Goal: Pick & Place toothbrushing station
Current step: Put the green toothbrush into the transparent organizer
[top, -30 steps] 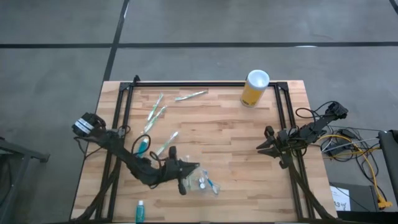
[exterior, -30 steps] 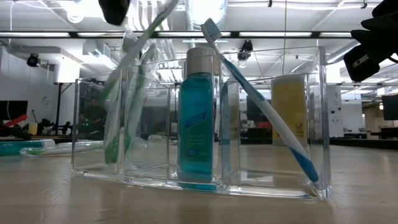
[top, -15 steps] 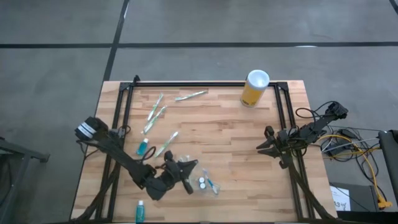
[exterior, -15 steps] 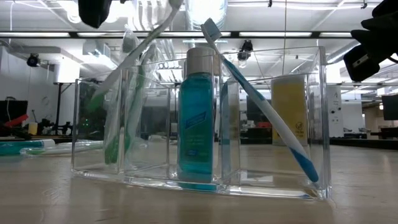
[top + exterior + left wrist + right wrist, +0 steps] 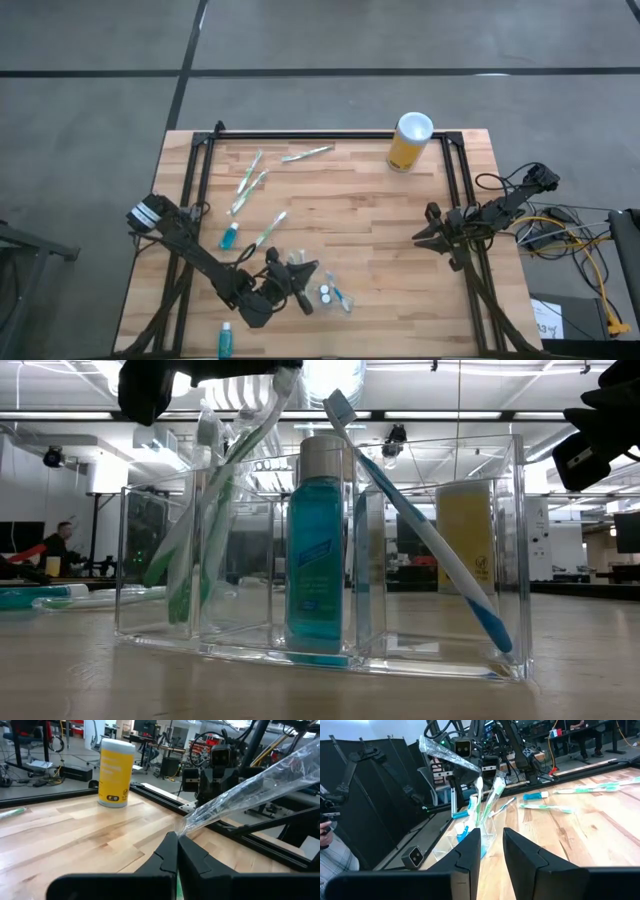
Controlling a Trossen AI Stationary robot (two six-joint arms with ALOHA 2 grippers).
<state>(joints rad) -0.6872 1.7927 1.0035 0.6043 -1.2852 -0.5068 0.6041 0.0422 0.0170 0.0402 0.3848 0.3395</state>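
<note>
The toothbrushing station is a clear holder with compartments [image 5: 330, 297] [image 5: 500, 510], standing near the table's front edge. Inside it are a teal white-capped tube [image 5: 315, 540], a white-blue toothbrush [image 5: 430, 540] and a white-green toothbrush [image 5: 200, 510]. My left gripper [image 5: 300, 290] [image 5: 176, 842] hovers over the holder's left end, shut on a second white-green toothbrush [image 5: 235, 460] in a clear wrapper. My right gripper [image 5: 428, 232] [image 5: 492, 850] waits open at the table's right side, touching nothing. My left gripper pinches the wrapped toothbrush at its upper end [image 5: 278, 382] between its two shut fingers, which lie level. The loose clear wrapper [image 5: 210, 812] sticks out past the fingertips. The toothbrush slants down from the grip, its lower end [image 5: 152, 572] inside the holder's left compartment.
A tall yellow cylinder [image 5: 408, 142] stands at the far right. Loose toothbrushes [image 5: 248, 172] [image 5: 305, 153] [image 5: 266, 232] and teal tubes [image 5: 230, 237] [image 5: 226, 340] lie on the left half. Black rails [image 5: 320, 135] frame the table. A person [image 5: 60, 545] sits in the room behind.
My left gripper has rolled at the wrist and shifted slightly toward the table's left over the holder, staying shut. The held toothbrush has leaned over further, its lower end swinging toward the left wall of the compartment.
</note>
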